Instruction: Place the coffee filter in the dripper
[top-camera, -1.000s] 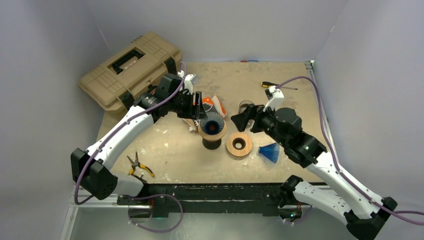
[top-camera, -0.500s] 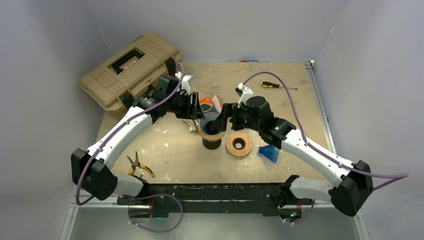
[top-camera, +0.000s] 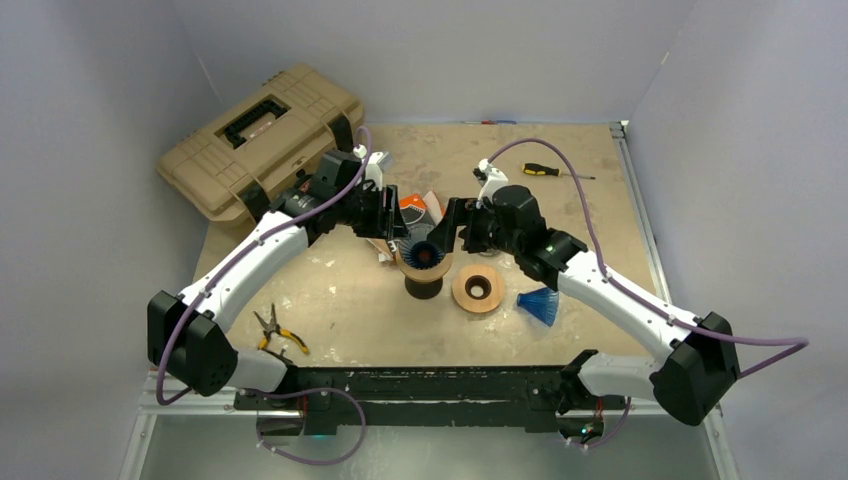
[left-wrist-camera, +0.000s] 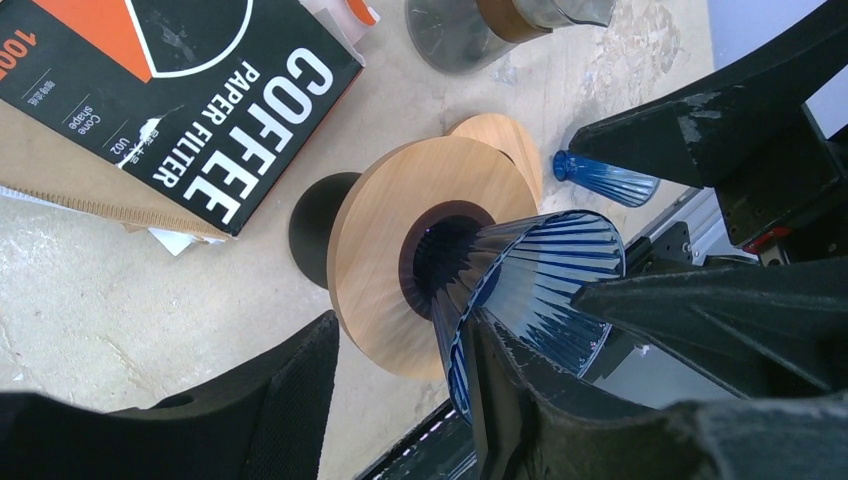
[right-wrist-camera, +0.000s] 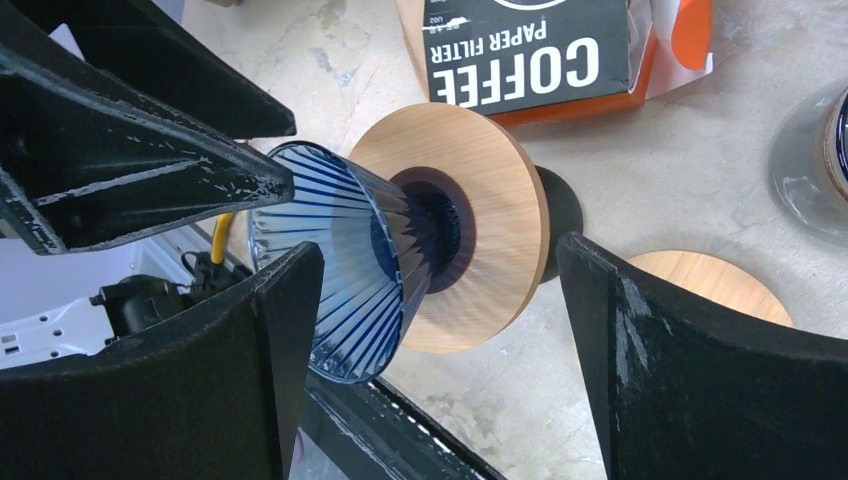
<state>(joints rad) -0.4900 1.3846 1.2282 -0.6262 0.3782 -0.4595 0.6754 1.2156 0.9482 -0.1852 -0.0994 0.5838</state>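
The dripper is a blue ribbed glass cone in a wooden ring on a black stand; it also shows in the left wrist view and the right wrist view. The black and orange coffee filter box lies just behind it. No loose paper filter shows. My left gripper is open and empty at the cone's left rim; one finger lies against the cone's inside, the other is outside. My right gripper is open and empty, its jaws wide beside the cone's right side.
A spare wooden ring and a second blue cone lie right of the stand. A glass carafe stands behind. A tan toolbox is at the back left, pliers at the front left, a screwdriver at the back right.
My right arm has swung left from the table's right side to the dripper, its jaws open. My left gripper has stayed at the dripper.
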